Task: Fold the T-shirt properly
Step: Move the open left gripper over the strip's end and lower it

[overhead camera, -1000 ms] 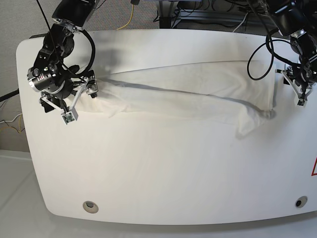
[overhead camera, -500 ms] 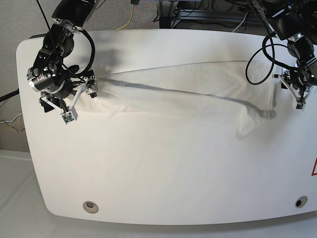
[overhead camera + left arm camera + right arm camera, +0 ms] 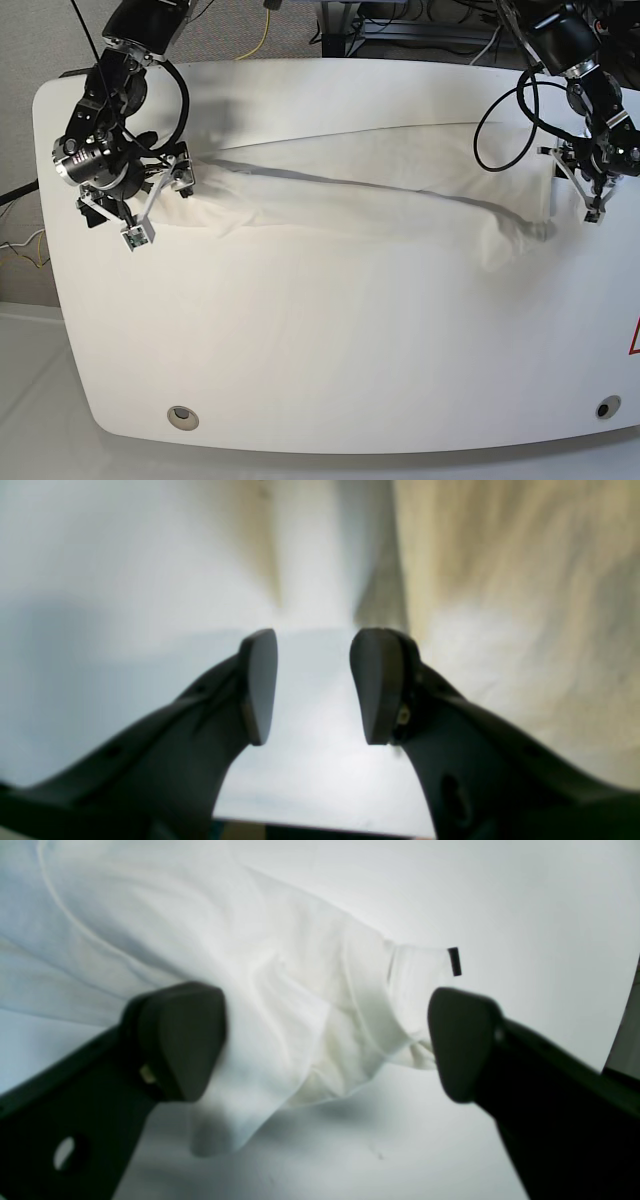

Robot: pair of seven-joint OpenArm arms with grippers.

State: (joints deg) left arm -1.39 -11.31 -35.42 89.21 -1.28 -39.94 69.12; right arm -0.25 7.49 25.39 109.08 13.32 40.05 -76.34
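Note:
The white T-shirt [image 3: 380, 190] lies on the table as a long creased band running from left to right. My right gripper [image 3: 160, 205] hovers at its left end. In the right wrist view this gripper [image 3: 322, 1030] stands wide open, its fingers astride the bunched sleeve [image 3: 310, 1025] without pinching it. A small black tag [image 3: 454, 961] shows on the cloth's edge. My left gripper [image 3: 585, 190] is just off the shirt's right end. In the left wrist view this gripper [image 3: 315, 650] shows a gap between its dark pads [image 3: 260, 680], and nothing is in that gap.
The glossy white table [image 3: 330, 350] has a rounded front edge with a round hole at front left [image 3: 182, 416] and another at front right [image 3: 605, 407]. A red mark [image 3: 634, 338] sits at the right edge. Black cables loop off both arms.
My left gripper has shifted a little leftward in the base view, closer to the shirt's right end. The right arm has barely moved. The shirt lies as before.

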